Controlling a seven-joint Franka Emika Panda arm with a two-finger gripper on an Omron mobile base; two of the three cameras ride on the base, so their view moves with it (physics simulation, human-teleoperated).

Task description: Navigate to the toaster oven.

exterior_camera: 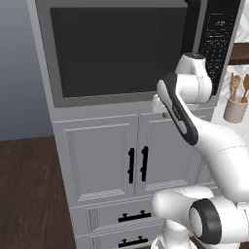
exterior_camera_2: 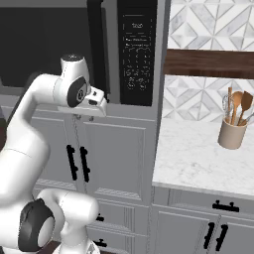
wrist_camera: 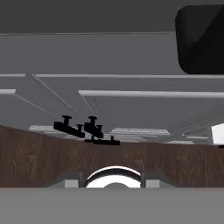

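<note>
Risk first: facing a tall grey cabinet at close range, with the arm folded high before it. Driving or turning the base from here is likely risking an elbow scrape on the paneled doors.

Second risk: mistaking the built-in microwave for the goal, being a big dark glass door with a keypad alongside.

Toaster oven: cannot tell where it is standing; probably somewhere further along the counter, off to the right.

- Counter: looking like pale, smooth marble with a square edge.
- Wall tiles: showing a grey-white geometric pattern.
- Shelf: showing dark wood grain.
- Crock: being a beige, matte cylinder holding wooden spoons.
- Door handles: being thin black bars.

Gripper: hanging downward over the dark wood floor, fingertips standing spread, pinching nothing.
</note>
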